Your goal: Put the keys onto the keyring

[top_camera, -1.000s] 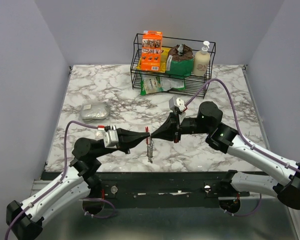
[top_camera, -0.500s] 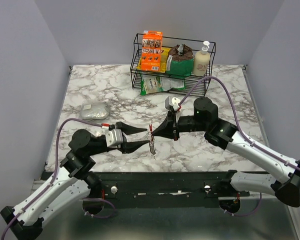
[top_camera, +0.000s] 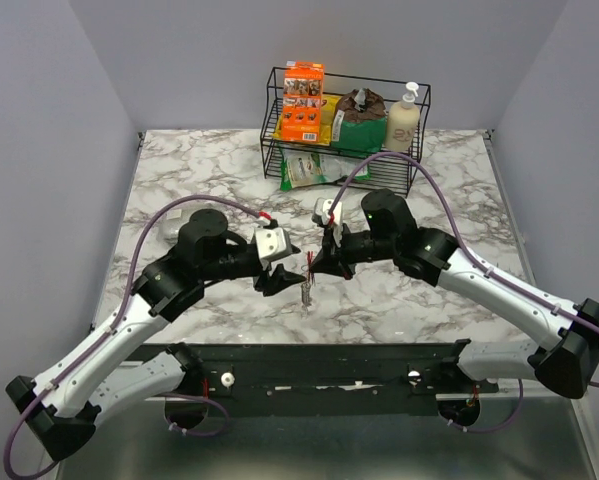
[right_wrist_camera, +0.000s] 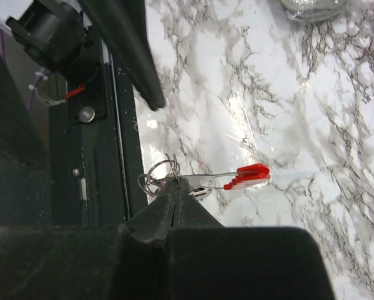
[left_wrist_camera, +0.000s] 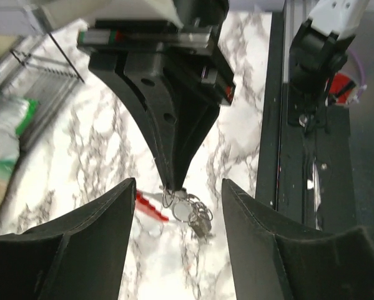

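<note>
Over the near part of the marble table (top_camera: 179, 180), the right gripper (right_wrist_camera: 176, 182) pinches the thin wire keyring (right_wrist_camera: 155, 176) between fully closed fingers. The keys (left_wrist_camera: 198, 220) dangle in a small silver bunch just beneath its tip, and a red tag (right_wrist_camera: 249, 174) juts sideways from the ring. The left gripper (top_camera: 277, 277) faces it from close by, jaws spread wide and holding nothing — seen from its wrist, the bunch hangs in line with the gap between its fingers. A black wire rack (top_camera: 271, 110) of groceries stands at the table's far edge.
</note>
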Available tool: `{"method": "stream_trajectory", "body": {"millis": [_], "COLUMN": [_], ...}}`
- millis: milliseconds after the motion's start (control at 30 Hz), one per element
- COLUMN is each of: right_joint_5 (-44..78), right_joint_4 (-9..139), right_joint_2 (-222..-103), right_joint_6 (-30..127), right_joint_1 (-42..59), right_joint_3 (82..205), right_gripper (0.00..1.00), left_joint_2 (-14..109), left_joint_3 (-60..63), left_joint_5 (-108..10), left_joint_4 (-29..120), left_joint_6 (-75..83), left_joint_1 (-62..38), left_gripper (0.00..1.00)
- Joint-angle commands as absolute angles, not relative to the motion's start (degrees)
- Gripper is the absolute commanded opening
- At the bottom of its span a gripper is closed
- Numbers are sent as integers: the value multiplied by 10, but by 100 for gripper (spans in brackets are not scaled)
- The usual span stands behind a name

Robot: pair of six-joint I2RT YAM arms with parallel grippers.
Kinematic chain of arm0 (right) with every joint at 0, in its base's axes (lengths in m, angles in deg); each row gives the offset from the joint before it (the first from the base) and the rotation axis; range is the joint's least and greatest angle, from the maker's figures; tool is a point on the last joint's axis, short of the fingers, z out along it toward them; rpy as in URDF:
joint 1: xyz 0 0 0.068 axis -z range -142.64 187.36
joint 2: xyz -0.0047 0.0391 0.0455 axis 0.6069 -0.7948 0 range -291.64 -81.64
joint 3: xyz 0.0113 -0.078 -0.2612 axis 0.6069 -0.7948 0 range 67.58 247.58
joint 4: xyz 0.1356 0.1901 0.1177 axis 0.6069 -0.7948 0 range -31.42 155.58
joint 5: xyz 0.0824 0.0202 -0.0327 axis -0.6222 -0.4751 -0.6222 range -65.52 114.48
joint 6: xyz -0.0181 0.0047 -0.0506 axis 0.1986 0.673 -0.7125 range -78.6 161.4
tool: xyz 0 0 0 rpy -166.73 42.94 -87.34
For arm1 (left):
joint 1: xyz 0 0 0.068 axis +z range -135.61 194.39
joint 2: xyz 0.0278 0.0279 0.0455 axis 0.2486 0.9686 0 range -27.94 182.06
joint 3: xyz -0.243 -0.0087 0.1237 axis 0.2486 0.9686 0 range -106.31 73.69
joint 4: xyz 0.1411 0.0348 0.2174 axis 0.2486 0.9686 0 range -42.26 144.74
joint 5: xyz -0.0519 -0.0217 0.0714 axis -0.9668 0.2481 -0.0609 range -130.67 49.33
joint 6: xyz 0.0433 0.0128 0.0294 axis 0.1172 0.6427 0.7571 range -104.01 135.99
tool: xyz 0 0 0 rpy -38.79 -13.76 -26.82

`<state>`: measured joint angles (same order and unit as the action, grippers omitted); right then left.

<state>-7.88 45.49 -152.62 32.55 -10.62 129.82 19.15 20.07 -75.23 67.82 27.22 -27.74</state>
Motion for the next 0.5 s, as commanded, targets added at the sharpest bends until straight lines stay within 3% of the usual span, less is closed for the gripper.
{"method": "stream_trajectory", "body": {"millis": [0,333,467], "right_joint_5": [-58,-73,-77], "right_joint_4": [430,431,431], "right_joint_2": [-1528,-1531,-1532], "right_joint_6": [299,298,297], "right_joint_1": [-106,-105,-105], "right_joint_3": [1318,1317,1318], "right_gripper": [1,0,0], "left_joint_2": [233,253,258], "left_joint_3": [179,205,212], "left_joint_5": [-737,-727,-727], "left_joint_4": [769,717,698], "left_joint_6": [322,350,349], "left_joint_1": [-280,-280,-280], "left_gripper": [66,64,56]}}
